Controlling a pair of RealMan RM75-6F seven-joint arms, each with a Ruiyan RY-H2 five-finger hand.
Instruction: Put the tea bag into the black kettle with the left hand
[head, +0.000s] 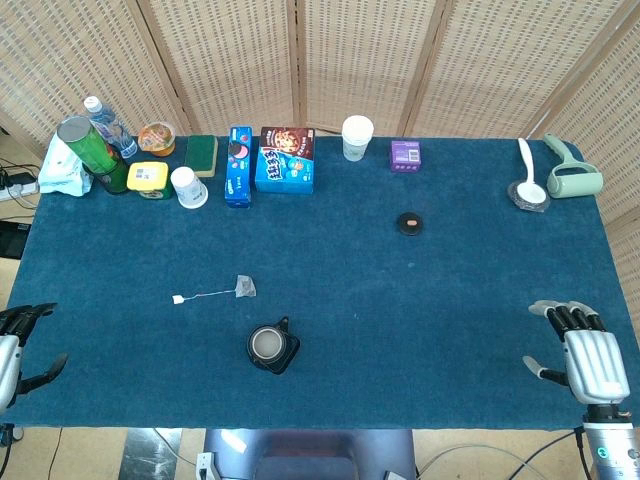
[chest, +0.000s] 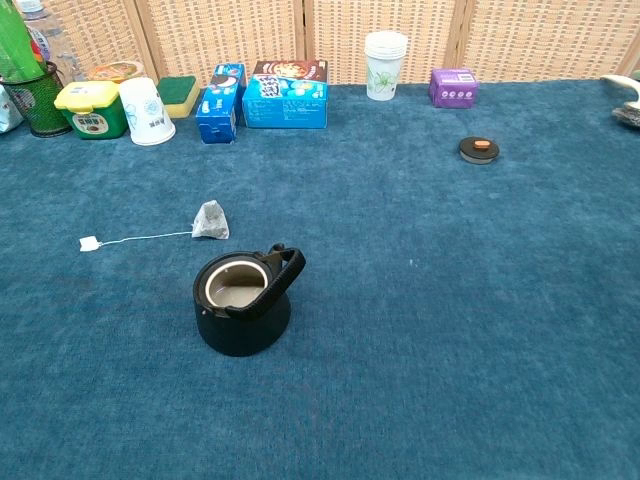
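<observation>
Blue cloth over the table (head: 420, 330), seen from the head camera: black kettle (head: 272, 347) standing lidless near the front edge, at about 7 o'clock from the cloth's centre, handle leaning to the right of its open mouth. Tea bag (head: 245, 286) lying flat just beyond it at 11 o'clock from the kettle, apart from it, string trailing toward 9 o'clock to a small white tag (head: 178, 298). Left hand (head: 18, 350) at the far left edge, well apart from the tea bag, fingers spread, holding nothing. Right hand (head: 582, 352) at the front right corner, palm down, fingers apart, empty. Round black lid (head: 410, 223) alone at 2 o'clock from the kettle. Along the back edge, blue boxes (head: 285, 160), white paper cup (head: 357, 137), purple box (head: 405, 155), white spoon (head: 527, 175). From the chest camera: black kettle (chest: 243, 301) front and centre-left, pale inner wall visible through the open mouth; tea bag (chest: 210, 221) at 11 o'clock from it, resting on the cloth, not touching it; white tag (chest: 89, 243) out at 9 o'clock from the bag. Round black lid (chest: 479, 150) far off at 2 o'clock. Neither hand in this frame.
</observation>
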